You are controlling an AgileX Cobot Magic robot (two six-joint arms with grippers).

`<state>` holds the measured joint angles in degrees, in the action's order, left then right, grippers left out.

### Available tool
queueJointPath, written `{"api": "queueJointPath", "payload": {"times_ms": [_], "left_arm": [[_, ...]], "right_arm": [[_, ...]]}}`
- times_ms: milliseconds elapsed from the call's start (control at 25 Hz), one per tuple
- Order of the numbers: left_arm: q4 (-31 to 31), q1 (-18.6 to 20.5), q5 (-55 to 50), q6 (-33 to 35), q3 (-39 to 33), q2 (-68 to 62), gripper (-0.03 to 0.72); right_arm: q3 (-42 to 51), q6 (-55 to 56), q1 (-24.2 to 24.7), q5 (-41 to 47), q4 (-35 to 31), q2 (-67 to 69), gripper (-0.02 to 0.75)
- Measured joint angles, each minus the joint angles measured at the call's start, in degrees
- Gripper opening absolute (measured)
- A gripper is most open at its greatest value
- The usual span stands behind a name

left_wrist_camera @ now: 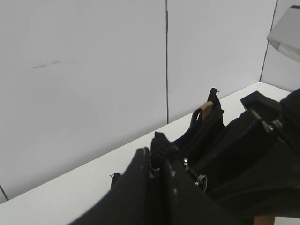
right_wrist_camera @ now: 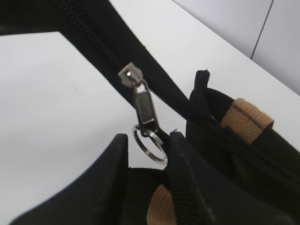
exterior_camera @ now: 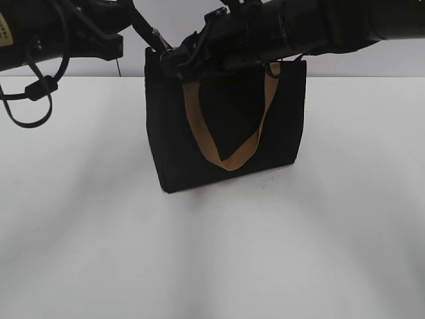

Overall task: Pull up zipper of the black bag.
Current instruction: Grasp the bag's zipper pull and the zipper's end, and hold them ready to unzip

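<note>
The black bag (exterior_camera: pixel 226 133) stands upright on the white table, with a tan strap handle (exterior_camera: pixel 226 159) hanging down its front. My left gripper (exterior_camera: pixel 161 48) is at the bag's top left corner. In the left wrist view it (left_wrist_camera: pixel 157 161) is shut on the black end of the zipper tape. My right gripper (right_wrist_camera: pixel 147 140) is open. The ring (right_wrist_camera: pixel 150 146) of the silvery pull tab (right_wrist_camera: pixel 143 105) hangs between its fingertips, against the right finger. The zipper line (right_wrist_camera: pixel 93 42) runs away from the slider. The pull tab also shows in the left wrist view (left_wrist_camera: pixel 194 174).
The white table (exterior_camera: pixel 99 232) lies all round the bag, with a white wall (left_wrist_camera: pixel 93 70) behind it. Black cables (exterior_camera: pixel 33 93) hang from the left arm at the upper left. The right arm (exterior_camera: pixel 319 26) reaches across above the bag's top.
</note>
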<state>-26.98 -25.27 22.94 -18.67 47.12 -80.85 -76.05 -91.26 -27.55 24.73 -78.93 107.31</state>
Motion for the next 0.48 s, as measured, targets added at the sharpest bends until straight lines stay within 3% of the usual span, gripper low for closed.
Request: {"api": "queueJointPath", "payload": {"times_ms": [120,320,480], "left_arm": [[0.0,0.0,0.0,0.0,0.0,0.0,0.022],[0.0,0.0,0.0,0.0,0.0,0.0,0.022],[0.0,0.0,0.0,0.0,0.0,0.0,0.022]], "right_arm": [[0.0,1.9,0.0,0.0,1.1,0.0,0.208],[0.0,2.9,0.0,0.0,1.6,0.0,0.070],[0.0,3.1,0.0,0.0,1.6,0.0,0.023]]}}
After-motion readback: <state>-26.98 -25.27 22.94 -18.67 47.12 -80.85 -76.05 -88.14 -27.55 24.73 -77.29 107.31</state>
